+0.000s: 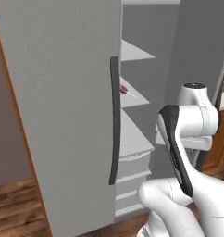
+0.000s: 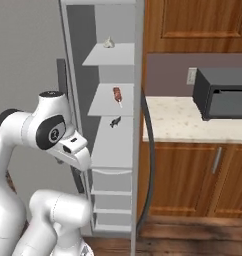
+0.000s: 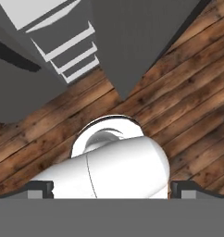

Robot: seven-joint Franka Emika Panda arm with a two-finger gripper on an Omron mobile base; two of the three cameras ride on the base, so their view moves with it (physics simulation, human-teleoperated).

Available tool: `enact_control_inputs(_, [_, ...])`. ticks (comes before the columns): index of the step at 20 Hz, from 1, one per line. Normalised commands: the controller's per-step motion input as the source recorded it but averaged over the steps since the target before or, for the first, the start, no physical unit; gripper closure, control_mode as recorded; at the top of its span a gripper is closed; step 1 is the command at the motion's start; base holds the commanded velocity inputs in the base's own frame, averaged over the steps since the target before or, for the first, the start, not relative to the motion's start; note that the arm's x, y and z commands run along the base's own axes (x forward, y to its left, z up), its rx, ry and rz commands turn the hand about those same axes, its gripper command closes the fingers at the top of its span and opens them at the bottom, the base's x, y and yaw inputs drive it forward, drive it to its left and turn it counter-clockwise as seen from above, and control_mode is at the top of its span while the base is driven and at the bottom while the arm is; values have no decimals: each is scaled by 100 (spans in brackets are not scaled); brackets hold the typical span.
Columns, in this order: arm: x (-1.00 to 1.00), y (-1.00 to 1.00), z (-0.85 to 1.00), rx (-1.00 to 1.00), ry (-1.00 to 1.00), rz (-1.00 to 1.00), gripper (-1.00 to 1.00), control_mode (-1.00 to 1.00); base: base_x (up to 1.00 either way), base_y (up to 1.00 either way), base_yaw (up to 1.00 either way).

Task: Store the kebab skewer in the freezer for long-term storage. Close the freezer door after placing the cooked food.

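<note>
The kebab skewer (image 2: 117, 95) is already lying on a freezer (image 2: 113, 150) shelf, well above the jaws, which are standing apart and empty (pointing floorward); the freezer door (image 1: 63, 115) is waiting, still open.

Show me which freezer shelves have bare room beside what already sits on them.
The top shelf is bare left of a small pale item. The kebab skewer leaves its shelf's left side free. The shelf below is bare in front of a small dark item.
</note>
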Motion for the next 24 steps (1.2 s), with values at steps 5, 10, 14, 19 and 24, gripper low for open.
enact_control_inputs(5, [0,0,0,0,0,0,-100,100,-30,-17,40])
enact_control_inputs(10, [0,0,0,0,0,0,-100,100,-15,-26,42])
enact_control_inputs(14, [0,0,0,0,0,0,-100,100,-11,-20,24])
enact_control_inputs(19, [0,0,0,0,0,0,-100,100,-23,-26,8])
enact_control_inputs(24, [0,0,0,0,0,0,-100,100,-33,-31,0])
